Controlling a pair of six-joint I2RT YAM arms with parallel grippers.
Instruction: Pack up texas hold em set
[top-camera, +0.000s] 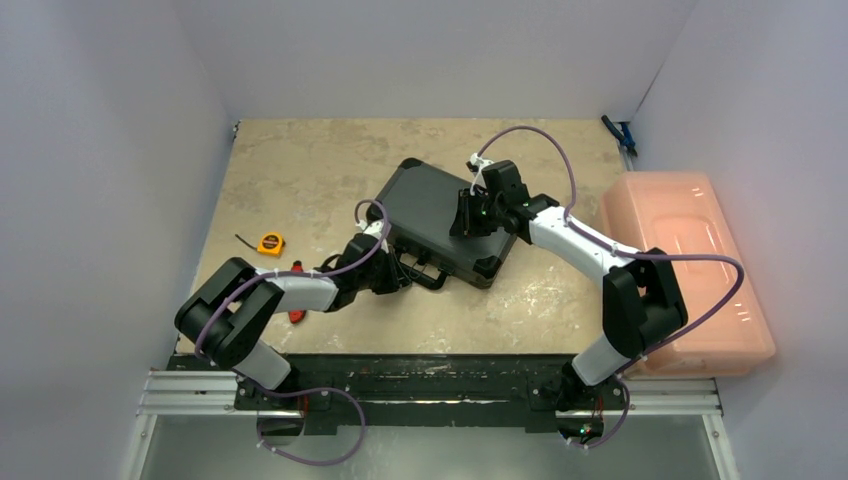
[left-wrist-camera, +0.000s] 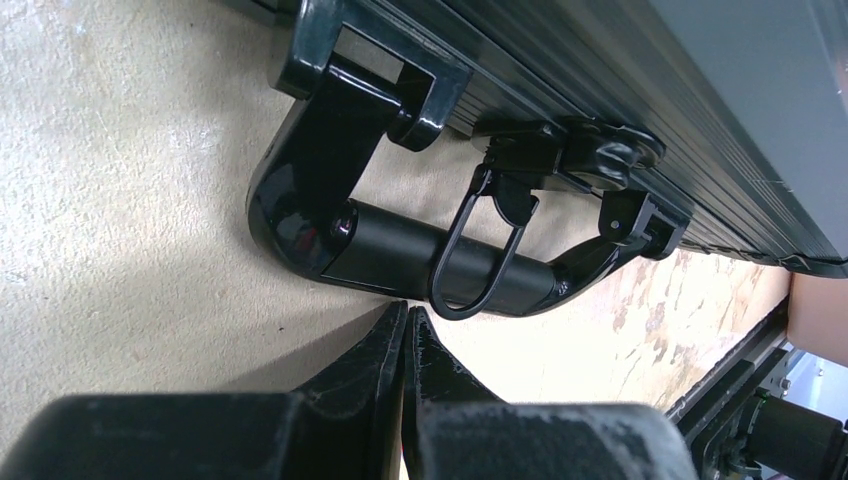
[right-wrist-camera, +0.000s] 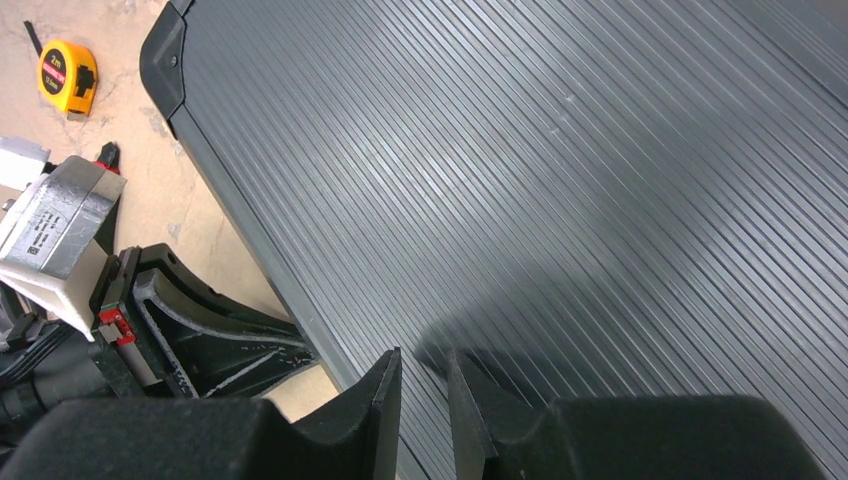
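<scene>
Your left hand (left-wrist-camera: 408, 312) is fully closed, finger pressed against finger, with nothing between them. Just ahead of its tips, barely apart, lies the glossy black carrying handle (left-wrist-camera: 400, 250) of the black hard ribbed briefcase (top-camera: 425, 200), with a thin black wire loop (left-wrist-camera: 480, 262) hanging across the grip. The case lies flat and closed on the mottled beige counter (top-camera: 300, 170). Your right hand (right-wrist-camera: 422, 358) points down over the lid near its front edge, fingers a narrow slit apart and gripping nothing. Whether the tips touch the ribs cannot be told. Well beyond that hand, past the case corner, sits a small yellow tape measure (right-wrist-camera: 68, 70).
</scene>
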